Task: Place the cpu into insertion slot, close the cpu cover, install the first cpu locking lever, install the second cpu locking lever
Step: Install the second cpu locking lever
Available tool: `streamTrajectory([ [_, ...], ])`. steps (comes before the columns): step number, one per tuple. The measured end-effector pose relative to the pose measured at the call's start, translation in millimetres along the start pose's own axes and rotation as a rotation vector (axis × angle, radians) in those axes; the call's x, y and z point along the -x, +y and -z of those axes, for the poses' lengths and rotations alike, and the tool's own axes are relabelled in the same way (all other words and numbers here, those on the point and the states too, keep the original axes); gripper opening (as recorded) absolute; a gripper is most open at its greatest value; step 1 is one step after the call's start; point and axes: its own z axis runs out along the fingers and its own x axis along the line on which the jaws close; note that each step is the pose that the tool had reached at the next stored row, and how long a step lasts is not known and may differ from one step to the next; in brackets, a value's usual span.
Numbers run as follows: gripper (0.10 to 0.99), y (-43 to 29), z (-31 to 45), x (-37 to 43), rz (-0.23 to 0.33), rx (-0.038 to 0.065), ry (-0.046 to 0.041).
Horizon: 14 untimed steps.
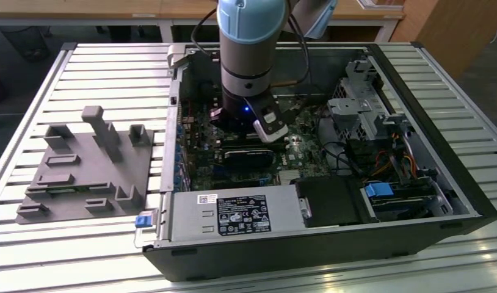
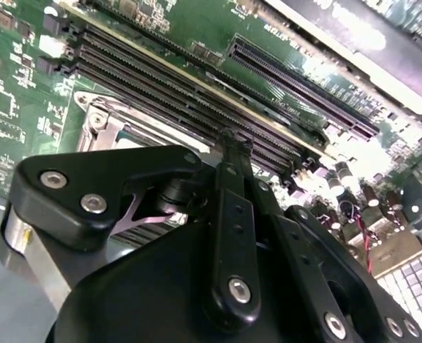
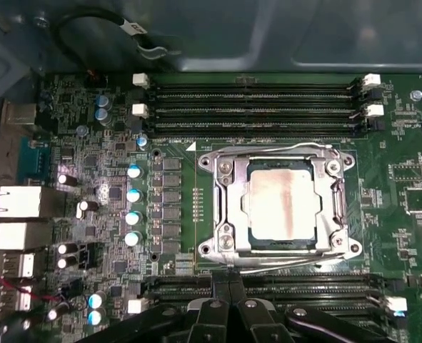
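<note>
Pressed together with nothing between them, the jaws of the gripper (image 3: 227,286) meet in 1 narrow black line in both wrist views, tips hanging just over the long black memory slots (image 3: 257,107) that run beside the socket. In the second wrist view the gripper (image 2: 233,139) shows its dark linkage arms and silver screws, tips poised above the board.

Within the first wrist view, the cpu (image 3: 282,204) lies flat in the insertion slot (image 3: 248,227), its pale silvery-tan top facing up. Around it, the cpu cover (image 3: 228,207) is down, a silvery frame with the chip showing through its cut-out centre. Thin wire levers (image 3: 278,263) run along the frame's edges, lying low against it; whether they are latched I cannot tell.

Seen from the exterior view, the arm (image 1: 248,55) reaches straight down into the open computer case (image 1: 314,244), over the green motherboard (image 1: 204,162). A grey fixture tray (image 1: 77,171) sits on the slatted table (image 1: 444,262), toward the exterior view's left, apart from the case.
</note>
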Motion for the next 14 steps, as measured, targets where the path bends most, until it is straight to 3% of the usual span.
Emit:
streamTrajectory([
  [14,0.122,-0.2,-8.3,-7.3,-0.001,0.038,0.0009],
])
